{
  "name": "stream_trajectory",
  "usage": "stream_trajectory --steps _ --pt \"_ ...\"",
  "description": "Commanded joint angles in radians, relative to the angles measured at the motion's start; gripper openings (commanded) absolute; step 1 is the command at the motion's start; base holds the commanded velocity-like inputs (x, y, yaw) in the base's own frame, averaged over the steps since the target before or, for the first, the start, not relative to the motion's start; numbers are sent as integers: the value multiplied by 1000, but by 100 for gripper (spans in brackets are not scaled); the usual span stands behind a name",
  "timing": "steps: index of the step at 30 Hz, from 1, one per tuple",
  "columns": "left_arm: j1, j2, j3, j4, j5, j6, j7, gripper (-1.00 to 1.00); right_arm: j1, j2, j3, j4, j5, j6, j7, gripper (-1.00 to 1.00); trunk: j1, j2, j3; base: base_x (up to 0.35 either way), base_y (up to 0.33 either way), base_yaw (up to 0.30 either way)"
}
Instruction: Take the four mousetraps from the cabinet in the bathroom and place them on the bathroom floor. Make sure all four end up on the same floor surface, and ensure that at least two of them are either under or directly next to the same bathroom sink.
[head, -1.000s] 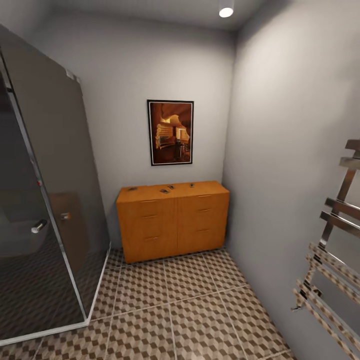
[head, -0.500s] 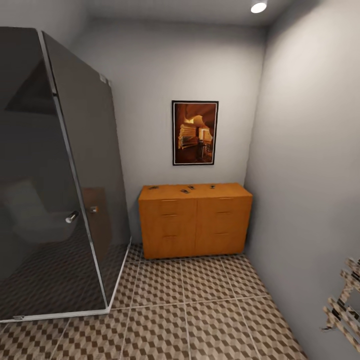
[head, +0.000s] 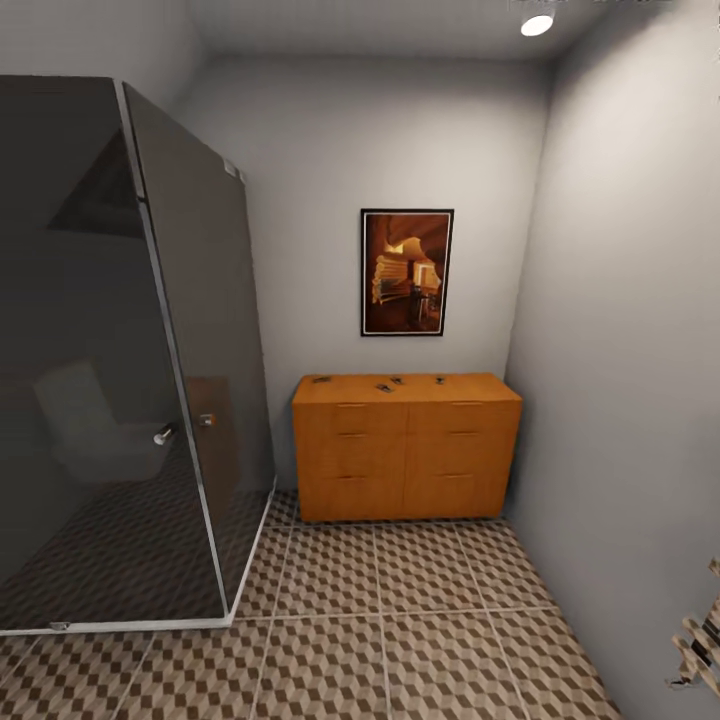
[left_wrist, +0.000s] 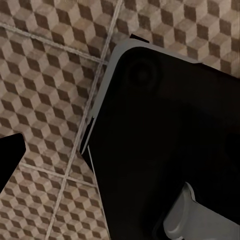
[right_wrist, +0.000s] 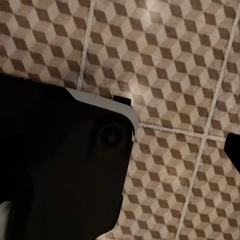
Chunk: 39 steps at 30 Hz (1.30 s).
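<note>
The orange-brown cabinet (head: 405, 455) stands against the far wall, its drawers shut. On its flat top lie several small mousetraps: one at the left (head: 321, 380), two near the middle (head: 384, 387), one at the right (head: 439, 380). The cube-patterned bathroom floor (head: 400, 620) stretches from me to the cabinet. The sink is out of view. In the left wrist view one dark fingertip (left_wrist: 10, 157) sits at the picture's edge over the tiles. In the right wrist view a dark fingertip (right_wrist: 234, 152) does the same. Nothing is held.
A dark glass shower enclosure (head: 130, 350) with a chrome handle (head: 163, 435) takes up the left side. A framed picture (head: 406, 272) hangs above the cabinet. A towel rail (head: 700, 645) pokes in at the lower right by the grey wall. My black base (left_wrist: 165, 140) shows under both wrists.
The whole head view has shifted: cabinet and picture sit further right, more shower glass shows, and the towel rail has nearly slid out. The camera moved, not the things.
</note>
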Motion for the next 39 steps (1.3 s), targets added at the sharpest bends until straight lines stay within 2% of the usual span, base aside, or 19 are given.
stream_trajectory --steps 1,20,26,39 --pt "0 0 7 1 1 -3 0 100 0 0 5 1 2 -3 0 100 0 -1 1 0 0 17" --pt "0 -1 7 1 1 -4 0 100 0 0 3 1 1 -3 1 100 0 -1 9 0 0 3" --pt "0 -1 7 1 1 -4 0 100 0 0 3 1 0 -3 2 100 0 -1 12 30 0 -113" --pt "0 0 7 1 1 -4 0 100 0 -2 2 1 -1 -3 2 100 0 -1 19 253 0 -164"
